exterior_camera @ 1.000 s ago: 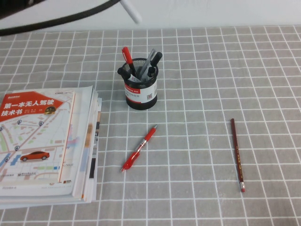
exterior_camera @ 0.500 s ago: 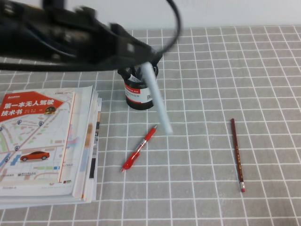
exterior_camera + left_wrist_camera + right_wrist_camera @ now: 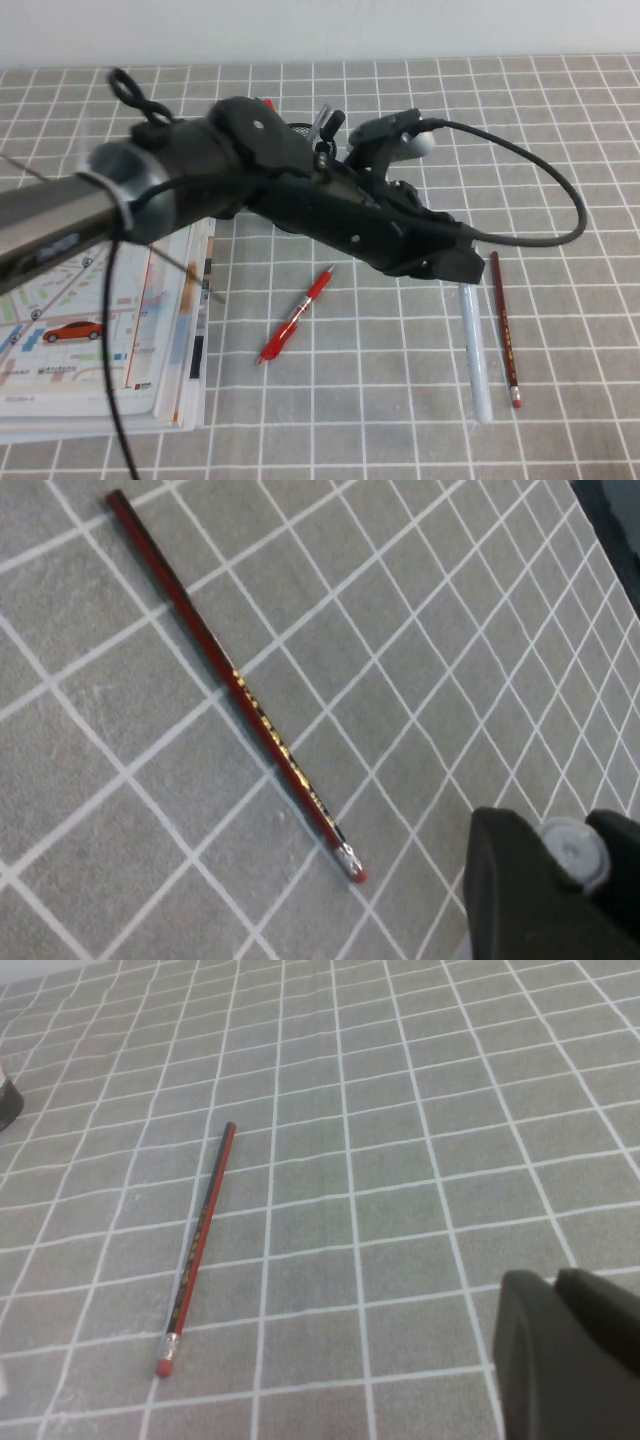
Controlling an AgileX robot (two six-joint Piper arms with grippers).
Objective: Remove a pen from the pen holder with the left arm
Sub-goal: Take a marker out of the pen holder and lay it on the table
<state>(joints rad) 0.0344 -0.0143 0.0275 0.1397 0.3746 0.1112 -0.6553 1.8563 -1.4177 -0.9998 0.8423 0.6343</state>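
- The left arm (image 3: 250,175) reaches from the left edge of the table (image 3: 400,400) across to its right half, low over the grey checked cloth.
- The left gripper (image 3: 458,268) sits at the end of that reach, well right of the pen holder (image 3: 298,128) and close to the top end of the pencil (image 3: 505,325).
- Its fingers are pinched on the upper end of a pale blue pen (image 3: 476,350); the left wrist view shows the pen's round grey end wedged between the two dark pads.
- The pen is out of the holder and points from the gripper toward the robot's side, just left of the pencil and nearly parallel to it (whether its far tip touches the cloth cannot be told).
- The pen holder is mostly hidden behind the arm; only its rim and the tops of a few pens inside show, among them a red one.
- A red pen (image 3: 295,315) lies slantwise on the cloth near the middle, apart from the gripper.
- A stack of books (image 3: 90,340) lies at the left, partly under the arm.
- A black cable (image 3: 545,195) loops from the wrist out over the right side of the table.
- The right gripper (image 3: 556,1295) appears only in its own wrist view, above bare cloth, with the pencil well off to one side; whether it is spread or closed cannot be told.
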